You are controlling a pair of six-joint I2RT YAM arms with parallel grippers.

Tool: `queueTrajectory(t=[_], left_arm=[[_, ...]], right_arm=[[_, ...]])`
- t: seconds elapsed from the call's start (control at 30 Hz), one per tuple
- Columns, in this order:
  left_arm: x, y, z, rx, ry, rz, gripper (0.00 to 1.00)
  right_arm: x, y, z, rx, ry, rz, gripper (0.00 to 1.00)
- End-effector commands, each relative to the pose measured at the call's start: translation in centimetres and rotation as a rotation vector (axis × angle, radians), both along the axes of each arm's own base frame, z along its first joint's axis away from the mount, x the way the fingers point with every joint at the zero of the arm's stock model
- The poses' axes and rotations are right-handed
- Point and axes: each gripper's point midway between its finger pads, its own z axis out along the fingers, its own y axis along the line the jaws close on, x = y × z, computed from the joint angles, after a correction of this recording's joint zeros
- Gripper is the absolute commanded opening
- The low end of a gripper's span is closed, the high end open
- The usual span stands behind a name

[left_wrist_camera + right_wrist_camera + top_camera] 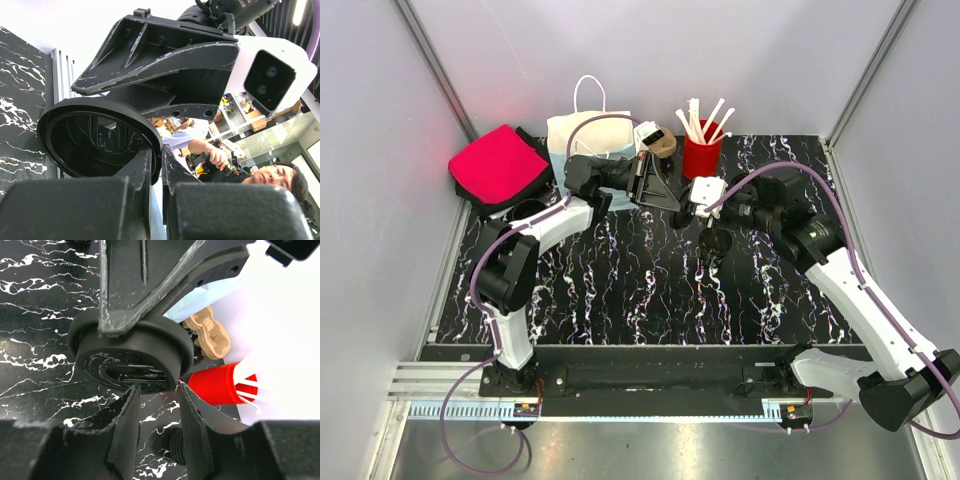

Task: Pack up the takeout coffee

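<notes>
A black plastic lid (95, 135) hangs on edge above the table, and my left gripper (160, 152) is shut on its rim. From the other side the lid (130, 357) shows its recessed top. My right gripper (157, 390) faces it with jaws apart, tips right at the lid's lower edge and the table and a black ribbed cup between them. In the top view the two grippers meet mid-table, left (670, 195) and right (703, 207). A small black ribbed cup (175, 445) stands on the table under the right gripper (715, 243). The takeout coffee is that cup, with its lid off.
A white paper bag (582, 135) with handles stands at the back, behind the left arm. A red cup of white stirrers (701, 155) stands to its right, with a brown cardboard piece (663, 145) between them. A red cloth bag (498, 165) lies at the back left.
</notes>
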Motion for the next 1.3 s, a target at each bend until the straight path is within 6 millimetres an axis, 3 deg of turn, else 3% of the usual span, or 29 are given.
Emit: queueTrajectory(t=[0.0, 0.57, 0.7, 0.93, 1.07, 1.1, 1.13, 1.2, 1.23, 1.27], left_arm=[[-1.9, 1.0, 2.4, -0.144, -0.220, 0.014, 0.00], [-0.8, 0.3, 0.4, -0.118, -0.175, 0.014, 0.00], [-0.6, 0.2, 0.6, -0.123, -0.172, 0.017, 0.00], [-0.6, 0.2, 0.4, -0.123, -0.171, 0.014, 0.00], [-0.7, 0.2, 0.6, -0.124, -0.172, 0.011, 0.00], [-0.7, 0.3, 0.6, -0.123, -0.174, 0.009, 0.02], [-0.7, 0.3, 0.7, -0.126, -0.178, 0.012, 0.15], [-0.7, 0.4, 0.7, -0.122, -0.184, 0.008, 0.28], [-0.7, 0.5, 0.8, -0.124, -0.188, 0.009, 0.43], [-0.5, 0.6, 0.7, -0.122, -0.189, 0.012, 0.51]], right_arm=[[-0.3, 0.6, 3.2, 0.048, -0.060, 0.025, 0.42], [0.1, 1.0, 4.0, 0.064, -0.055, 0.027, 0.40], [0.2, 1.2, 3.3, 0.055, -0.043, 0.034, 0.37], [0.2, 1.7, 3.1, 0.067, -0.023, 0.054, 0.26], [0.1, 1.8, 2.7, 0.068, -0.019, 0.060, 0.12], [0.1, 1.7, 2.7, 0.068, -0.021, 0.057, 0.06], [0.1, 1.7, 2.7, 0.066, -0.020, 0.056, 0.03], [0.2, 1.4, 2.8, 0.064, -0.027, 0.040, 0.00], [0.1, 1.3, 2.6, 0.057, -0.020, 0.034, 0.00], [0.1, 1.1, 2.7, 0.054, -0.019, 0.027, 0.00]])
